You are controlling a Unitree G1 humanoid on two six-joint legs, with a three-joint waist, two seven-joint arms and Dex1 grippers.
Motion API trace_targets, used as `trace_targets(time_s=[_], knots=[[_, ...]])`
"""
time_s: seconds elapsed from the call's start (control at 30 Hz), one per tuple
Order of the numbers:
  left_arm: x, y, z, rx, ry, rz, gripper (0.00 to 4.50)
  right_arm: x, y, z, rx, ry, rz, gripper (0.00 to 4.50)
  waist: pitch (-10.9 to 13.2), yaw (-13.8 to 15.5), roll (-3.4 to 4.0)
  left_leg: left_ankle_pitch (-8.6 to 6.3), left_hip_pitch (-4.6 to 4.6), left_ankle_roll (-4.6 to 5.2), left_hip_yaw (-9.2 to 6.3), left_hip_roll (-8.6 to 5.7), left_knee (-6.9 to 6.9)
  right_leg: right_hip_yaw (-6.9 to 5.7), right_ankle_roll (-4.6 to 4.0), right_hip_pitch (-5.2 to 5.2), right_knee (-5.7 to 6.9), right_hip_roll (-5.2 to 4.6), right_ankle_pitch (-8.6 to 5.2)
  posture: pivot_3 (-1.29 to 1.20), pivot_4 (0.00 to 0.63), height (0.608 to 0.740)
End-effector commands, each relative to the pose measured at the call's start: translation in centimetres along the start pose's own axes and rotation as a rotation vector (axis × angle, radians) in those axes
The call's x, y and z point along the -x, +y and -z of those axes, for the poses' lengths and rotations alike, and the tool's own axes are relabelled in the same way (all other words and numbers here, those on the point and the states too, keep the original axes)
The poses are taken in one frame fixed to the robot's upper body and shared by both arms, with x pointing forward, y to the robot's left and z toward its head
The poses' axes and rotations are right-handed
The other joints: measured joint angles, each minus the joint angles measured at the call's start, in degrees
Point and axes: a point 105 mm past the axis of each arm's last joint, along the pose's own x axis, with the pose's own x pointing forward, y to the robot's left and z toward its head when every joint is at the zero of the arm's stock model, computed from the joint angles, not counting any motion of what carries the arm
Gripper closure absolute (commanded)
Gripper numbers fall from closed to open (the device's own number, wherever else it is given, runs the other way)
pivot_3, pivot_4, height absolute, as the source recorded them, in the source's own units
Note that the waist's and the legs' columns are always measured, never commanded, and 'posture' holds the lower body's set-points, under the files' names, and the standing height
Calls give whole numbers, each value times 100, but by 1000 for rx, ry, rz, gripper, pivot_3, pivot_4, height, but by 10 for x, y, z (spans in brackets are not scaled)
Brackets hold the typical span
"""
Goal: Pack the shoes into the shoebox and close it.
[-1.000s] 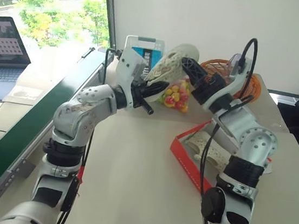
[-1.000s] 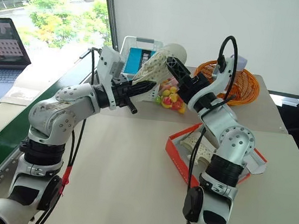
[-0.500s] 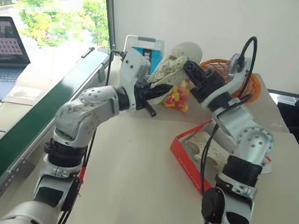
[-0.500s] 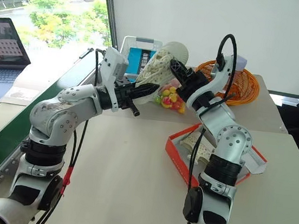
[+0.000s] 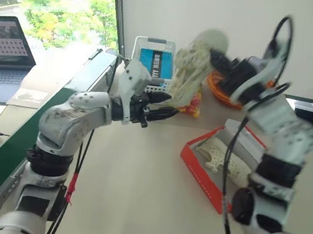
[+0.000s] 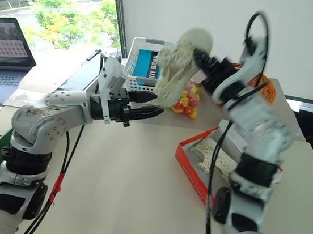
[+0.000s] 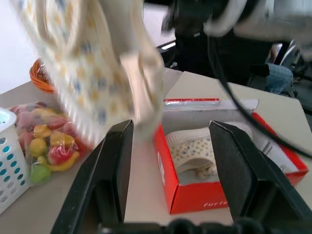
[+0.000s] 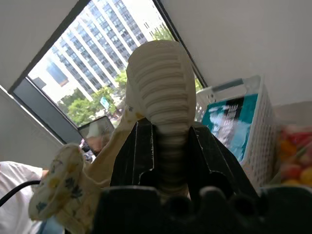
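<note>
While the right gripper [image 8: 168,151] pinches the ribbed sole of one shoe [image 6: 180,60] and holds it high over the far side of the table [image 6: 130,188], the left gripper [image 6: 146,104] stands just left of it with its fingers spread and empty. The held shoe hangs heel-down and tilted, its floral lining showing, above the bag of coloured sweets [image 6: 186,100] and beside the white basket [image 6: 143,64]. The other shoe [image 5: 225,160] already lies in the open shoebox [image 5: 203,177] at the near right. The shoe looks light and rubbery, with a springy strap that flops loose; the firm sole edge seems the safest hold. A grip that far from the middle will probably let it swing, so lowering it flat beside its mate calls for care.
</note>
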Motion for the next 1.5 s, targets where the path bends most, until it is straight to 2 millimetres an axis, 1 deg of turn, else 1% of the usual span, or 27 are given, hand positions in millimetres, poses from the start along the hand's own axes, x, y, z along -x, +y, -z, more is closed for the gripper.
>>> trace_targets(time_s=[0.03, 0.07, 0.13, 0.2, 0.33, 0.43, 0.5, 0.57, 0.63, 0.73, 0.9, 1.03, 1.13, 1.27, 1.33, 1.43, 1.5], knots=[[0, -6, 2, -69, 1, 58, 1882, 19, 21, -26, 229, 129, -147, 4115, -6, 14, -7, -1, -12, 2, -2, 0, -3, -3, 0, -9, -5, 1, -3, 0, 150, 740], [-1, -7, 3, -71, 2, 63, 1882, 22, 20, -27, 238, 158, -163, 4115, -13, 14, -17, -7, -15, 10, 0, 1, -10, -2, -1, -10, -13, 3, -7, 0, 150, 740], [-6, -7, 5, -62, -10, 61, 1882, 37, 11, -16, 318, 315, -178, 4115, -18, -21, -25, -13, -14, 17, 1, 4, -9, 0, -2, -6, -19, 5, -10, 0, 150, 740], [-10, -7, 6, -59, -19, 60, 1882, 51, 4, -2, 354, 453, -204, 4115, -16, -17, -28, -14, -16, 18, 9, 0, -6, 7, 4, -8, -18, -1, -8, 0, 150, 740], [-14, -5, 9, -63, -22, 43, 1882, 83, -1, 35, 302, 693, -330, 4115, -14, -14, -24, -13, -24, 18, 13, -2, 6, 13, 9, -16, -17, -4, -5, 0, 150, 740], [-15, -5, 11, -62, -23, 40, 1882, 99, -4, 56, 304, 795, -411, 4115, -14, -22, -24, -13, -24, 17, 12, 0, 15, 13, 11, -16, -11, -3, -4, 0, 150, 740], [-14, -5, 12, -63, -18, 37, 1882, 104, -7, 64, 289, 827, -447, 4115, -14, -30, -24, -13, -23, 17, 13, 0, 18, 17, 12, -17, -7, -3, -3, 0, 150, 740], [-13, -6, 14, -66, -13, 33, 1882, 107, -13, 70, 299, 850, -455, 4115, -14, -31, -23, -12, -23, 16, 14, 2, 25, 18, 12, -18, -2, -1, -3, 0, 150, 740], [-12, -5, 14, -64, -10, 21, 1882, 109, -20, 80, 310, 884, -464, 4115, -14, -26, -23, -11, -22, 15, 13, 3, 34, 18, 12, -19, 4, 2, -3, 0, 150, 740], [-11, -4, 14, -63, -10, 4, 1882, 109, -25, 92, 302, 906, -500, 4115, -14, -18, -24, -11, -22, 14, 13, 3, 44, 18, 15, -14, 3, 0, -1, 0, 150, 740], [-8, -3, 14, -69, -2, -14, 1882, 99, -27, 98, 273, 890, -547, 4115, -14, -21, -24, -11, -23, 14, 12, 3, 46, 18, 16, -14, 5, 2, 0, 0, 150, 740], [-4, -2, 14, -70, 4, -33, 1882, 92, -39, 120, 289, 938, -557, 4115, -14, -17, -24, -11, -23, 15, 12, 2, 48, 18, 16, -14, 6, 2, 0, 0, 150, 740], [-3, -1, 13, -71, 8, -44, 1882, 92, -46, 130, 297, 963, -559, 4115, -14, -6, -24, -11, -23, 14, 12, 2, 51, 16, 17, -11, 6, 2, 0, 0, 150, 740], [3, 3, 12, -70, 14, -65, 1882, 94, -57, 139, 300, 998, -550, 4115, -14, 25, -24, -11, -24, 14, 12, -1, 51, 16, 18, -12, 7, 0, 0, 0, 150, 740], [6, 3, 12, -74, 25, -54, 1882, 92, -61, 141, 279, 990, -539, 4115, -14, 29, -24, -11, -24, 14, 12, 0, 51, 15, 19, -11, 7, 1, 1, 0, 150, 740], [11, -2, 13, -80, 49, -20, 1882, 92, -65, 143, 267, 991, -534, 4115, -14, 29, -23, -10, -24, 14, 12, 0, 53, 15, 18, -11, 11, 2, 1, 0, 150, 740], [16, -8, 15, -87, 72, 23, 1882, 94, -68, 147, 263, 998, -532, 4115, -14, 24, -23, -10, -24, 14, 13, 0, 54, 15, 18, -12, 11, 1, 1, 0, 150, 740]])
